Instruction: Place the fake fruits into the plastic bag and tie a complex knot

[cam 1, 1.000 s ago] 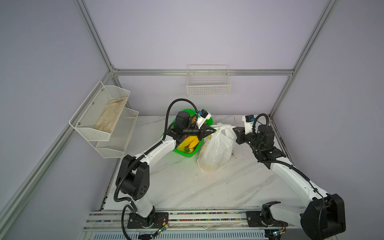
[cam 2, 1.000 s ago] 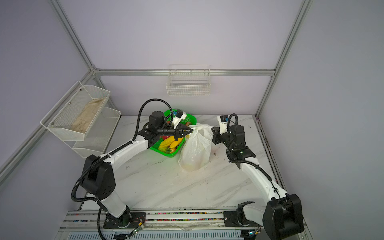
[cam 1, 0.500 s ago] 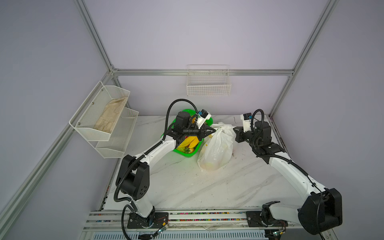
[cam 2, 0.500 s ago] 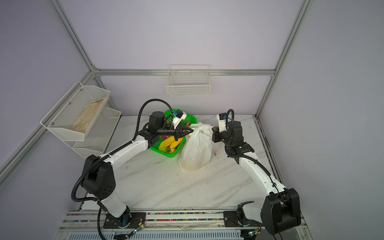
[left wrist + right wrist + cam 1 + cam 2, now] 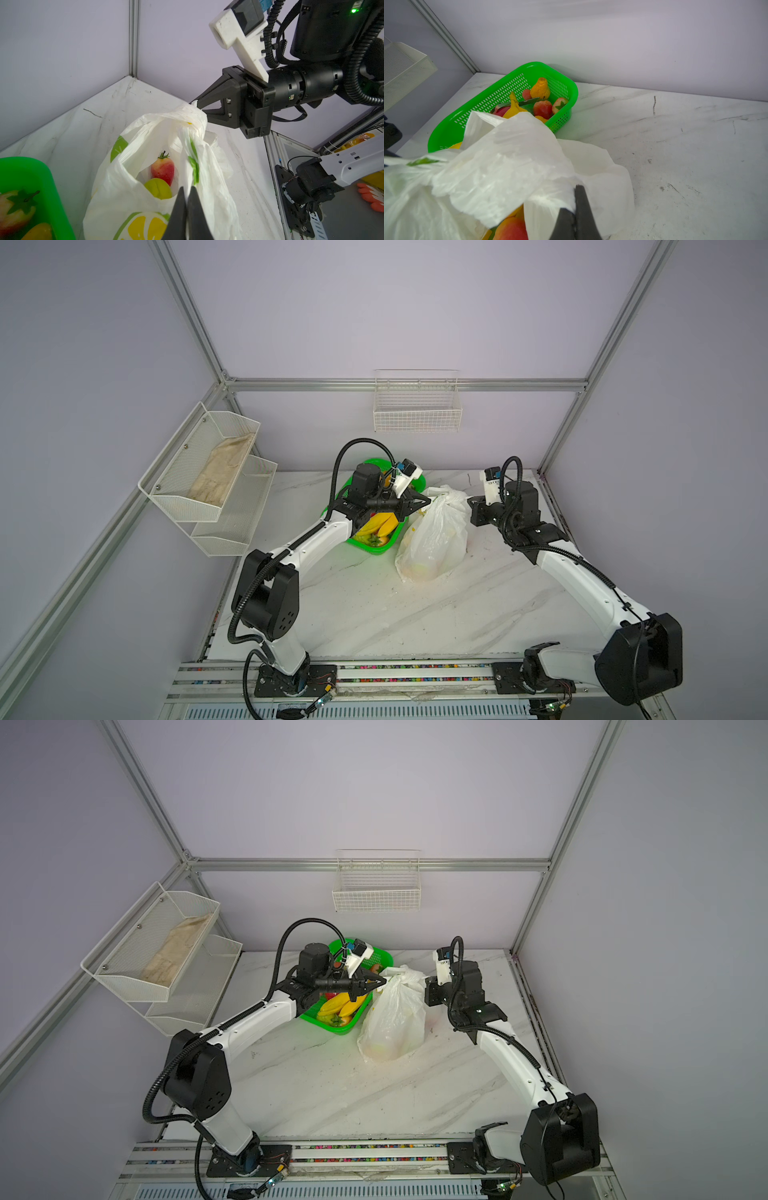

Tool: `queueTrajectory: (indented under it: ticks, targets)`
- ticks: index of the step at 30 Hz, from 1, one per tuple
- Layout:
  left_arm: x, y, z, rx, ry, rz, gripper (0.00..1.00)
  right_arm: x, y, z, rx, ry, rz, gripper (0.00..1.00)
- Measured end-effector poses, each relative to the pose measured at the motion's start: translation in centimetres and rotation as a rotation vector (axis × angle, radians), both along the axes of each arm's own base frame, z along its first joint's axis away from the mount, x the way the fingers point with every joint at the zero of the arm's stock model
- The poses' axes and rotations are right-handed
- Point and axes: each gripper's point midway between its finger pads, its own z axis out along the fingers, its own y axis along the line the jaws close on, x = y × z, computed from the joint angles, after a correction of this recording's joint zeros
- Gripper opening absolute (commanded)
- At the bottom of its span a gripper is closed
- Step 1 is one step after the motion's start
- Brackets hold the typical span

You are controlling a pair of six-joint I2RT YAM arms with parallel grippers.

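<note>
We see the thin white crinkly plastic bag [image 5: 432, 543] standing near the marble worktop's [image 5: 374, 614] middle, beside the green mesh basket [image 5: 376, 551]. The left gripper [image 5: 188, 188] and right gripper [image 5: 195, 103] each pinch 1 handle.

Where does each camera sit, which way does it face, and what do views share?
Top views: high over the front rail, looking down at the table; left arm and right arm whole.
Left wrist: on left arm, looking across the bag at the right hand; own left hand pinches the bag.
Right wrist: on right arm, looking over the bag to the basket; only right hand's tips show.
Shared: bag and basket in all.
</note>
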Motion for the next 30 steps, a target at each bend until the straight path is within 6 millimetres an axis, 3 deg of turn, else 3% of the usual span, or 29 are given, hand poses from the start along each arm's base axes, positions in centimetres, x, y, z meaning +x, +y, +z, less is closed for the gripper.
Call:
queueTrajectory:
  ticks: [12, 20, 30]
  targets:
    - [0.0, 0.0, 0.2, -0.01, 0.0, -0.005, 0.0, -0.1, 0.2, 0.3, 0.031, 0.013, 0.044, 0.08]
    - [0.8, -0.1, -0.1, -0.031, 0.023, 0.011, 0.0, -0.7, 0.0, 0.2, 0.087, 0.038, 0.068, 0.35]
    - [1.4, -0.4, -0.6, -0.05, 0.062, 0.026, 0.0, -3.9, -1.4, 1.7, 0.244, 0.044, 0.084, 0.4]
